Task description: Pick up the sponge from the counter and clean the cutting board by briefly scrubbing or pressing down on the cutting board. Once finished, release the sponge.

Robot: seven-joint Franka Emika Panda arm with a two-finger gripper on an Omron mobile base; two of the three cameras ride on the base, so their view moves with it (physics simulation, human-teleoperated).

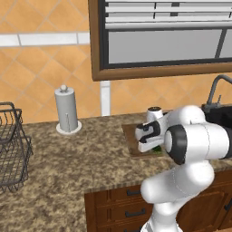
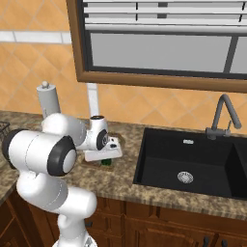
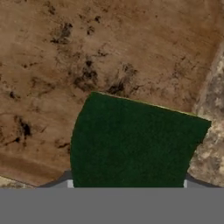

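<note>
The end effector (image 3: 127, 186) is clamped on the sponge (image 3: 133, 142); the sponge sits directly below it, over the cutting board (image 3: 65, 57), near the board's edge toward the table (image 3: 214, 131); scrubbing means pressing straight down.

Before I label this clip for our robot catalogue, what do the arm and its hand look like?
The arm is glossy white, built of rounded tubular segments with bulbous elbows, and has black bands at the joints. The hand is a boxy white block with a black front panel and a dark-capped white cylinder at the wrist above it. No cables or markings can be made out on it.
</note>
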